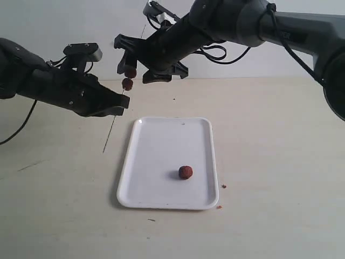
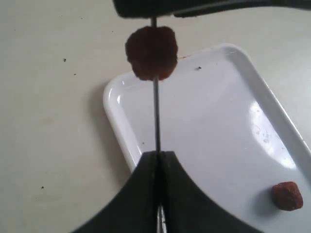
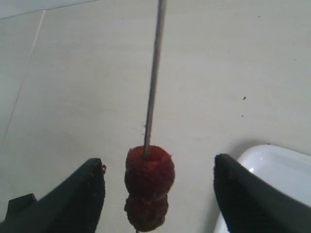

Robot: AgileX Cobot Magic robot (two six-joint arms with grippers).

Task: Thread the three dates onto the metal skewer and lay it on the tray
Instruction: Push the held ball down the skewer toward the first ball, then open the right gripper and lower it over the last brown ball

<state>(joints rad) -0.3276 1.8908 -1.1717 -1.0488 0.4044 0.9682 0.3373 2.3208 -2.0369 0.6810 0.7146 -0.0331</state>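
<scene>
Tray (image 1: 125, 178) lies flat on the table (image 1: 269, 135), 1 date (image 1: 185, 172) loose on it. My left gripper (image 2: 158, 158) is pinched tight on the metal skewer (image 2: 156, 111), held tilted beyond the tray's far left corner. My right gripper (image 3: 156, 165) stands wide, straddling the 2 dates (image 3: 149, 172) threaded on it, not touching them.

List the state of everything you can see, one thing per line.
Skewer: held tilted, two dates on it.
Threaded dates: two, stacked touching on the skewer.
Loose date: lying on the tray, not threaded.
Tray: flat on the table, holding only the loose date.
Left gripper: shut on the skewer below the dates.
Right gripper: open, fingers either side of the threaded dates, not touching them.
</scene>
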